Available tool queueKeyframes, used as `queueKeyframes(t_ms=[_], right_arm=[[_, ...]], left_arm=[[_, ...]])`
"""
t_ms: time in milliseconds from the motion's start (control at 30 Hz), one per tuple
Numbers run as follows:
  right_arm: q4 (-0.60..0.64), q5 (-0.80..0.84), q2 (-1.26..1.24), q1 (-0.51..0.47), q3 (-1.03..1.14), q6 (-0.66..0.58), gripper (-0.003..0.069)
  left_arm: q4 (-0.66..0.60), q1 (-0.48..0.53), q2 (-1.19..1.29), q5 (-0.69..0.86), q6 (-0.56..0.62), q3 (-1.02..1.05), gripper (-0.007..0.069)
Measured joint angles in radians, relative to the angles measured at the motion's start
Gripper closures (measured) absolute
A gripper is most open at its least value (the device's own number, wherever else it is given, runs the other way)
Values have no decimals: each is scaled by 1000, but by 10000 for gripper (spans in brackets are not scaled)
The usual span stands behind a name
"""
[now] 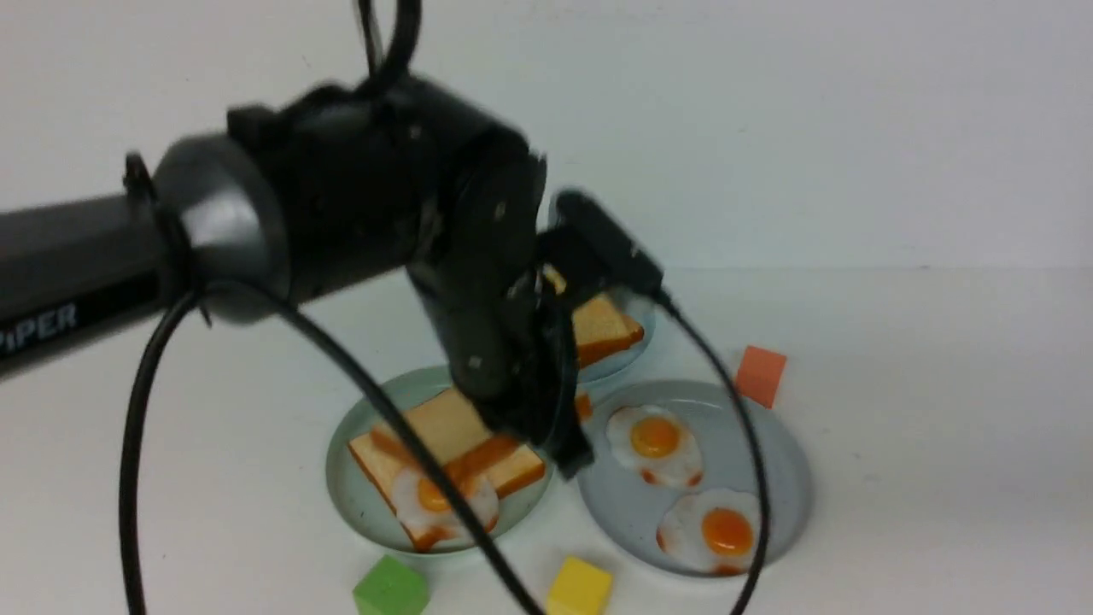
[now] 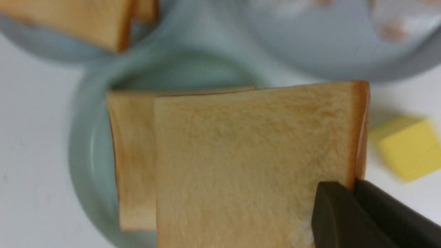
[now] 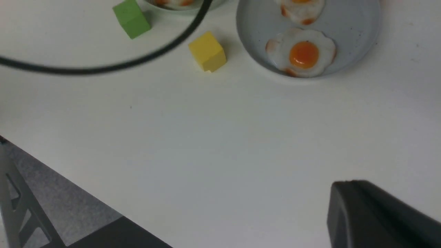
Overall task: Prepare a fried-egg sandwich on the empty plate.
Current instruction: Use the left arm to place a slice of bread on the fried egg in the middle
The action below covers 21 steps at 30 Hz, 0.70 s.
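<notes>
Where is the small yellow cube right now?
In the front view, the yellow cube sits on the white table near the camera, right of the green cube, in front of the grey-blue plate.

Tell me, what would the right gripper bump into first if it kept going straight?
The right gripper would probably hit the bare white table, short of the yellow cube and grey plate; depth is hard to judge.

Front view looks forward; left wrist view close, right wrist view farther, all showing the yellow cube (image 1: 579, 588).
</notes>
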Motion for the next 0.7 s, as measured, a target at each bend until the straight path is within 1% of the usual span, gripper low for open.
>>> queueKeyframes(t_ms=[33,67,133,300,467,700], right_arm=[[-2,-1,-7,0,0,-5,653],[-2,-2,-9,0,0,-5,652],[-2,-4,-23,0,0,-10,652],[-1,-5,-26,0,0,-10,652],[13,-6,-29,0,0,-10,652],[18,-6,-31,0,0,-10,650]], left_arm=[[30,0,0,-28,-13,31,611],[30,0,0,-28,-15,36,611],[96,1,1,-122,-30,93,611],[126,1,4,-205,-34,111,611],[128,1,41,-229,-34,111,611],[142,1,91,-209,-36,111,611]])
